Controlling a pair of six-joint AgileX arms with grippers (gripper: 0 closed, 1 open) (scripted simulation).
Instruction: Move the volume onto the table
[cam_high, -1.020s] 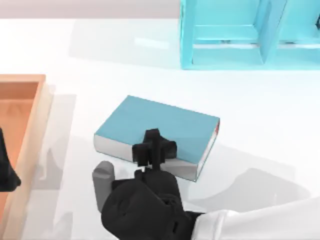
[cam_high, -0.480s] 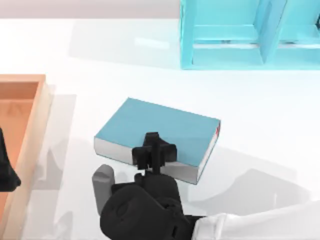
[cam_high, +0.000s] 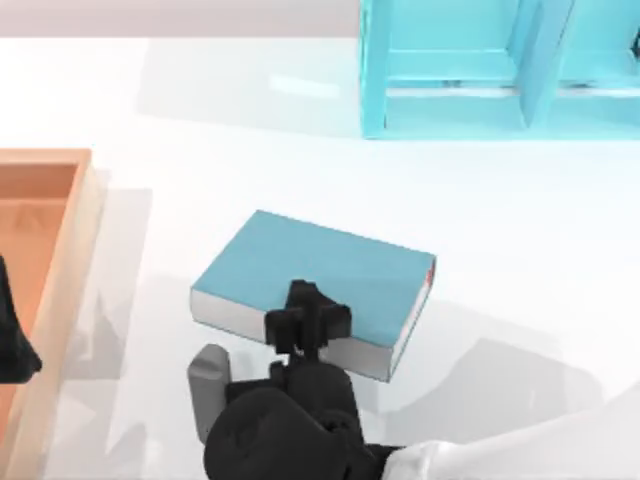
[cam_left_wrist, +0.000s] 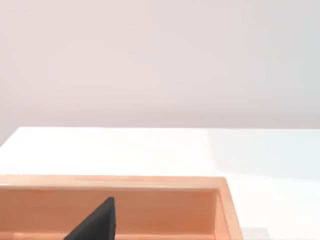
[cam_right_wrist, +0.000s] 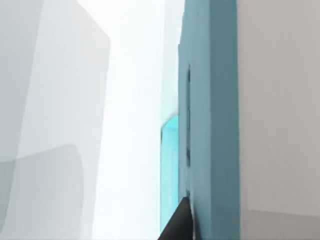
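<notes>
**Right gripper clamped on the book's near edge**

Near the middle of the table (cam_high: 520, 250), toward its front, the volume (cam_high: 320, 275) sits with its teal cover up, white page edges facing the front and a small red mark at its right corner. Whether it rests on the surface or hangs just above it cannot be told. The right gripper (cam_high: 305, 318) reaches in from the front edge and holds the volume's near long side, one finger over the cover. In the right wrist view the cover runs down the frame as a narrow strip, edge-on beside a dark fingertip (cam_right_wrist: 179, 222). The light-blue shelf unit (cam_high: 450, 110) stands at the far right. The left gripper (cam_high: 12, 340) is parked over the wooden tray (cam_high: 55, 165) at the left; its finger state is unclear.
</notes>
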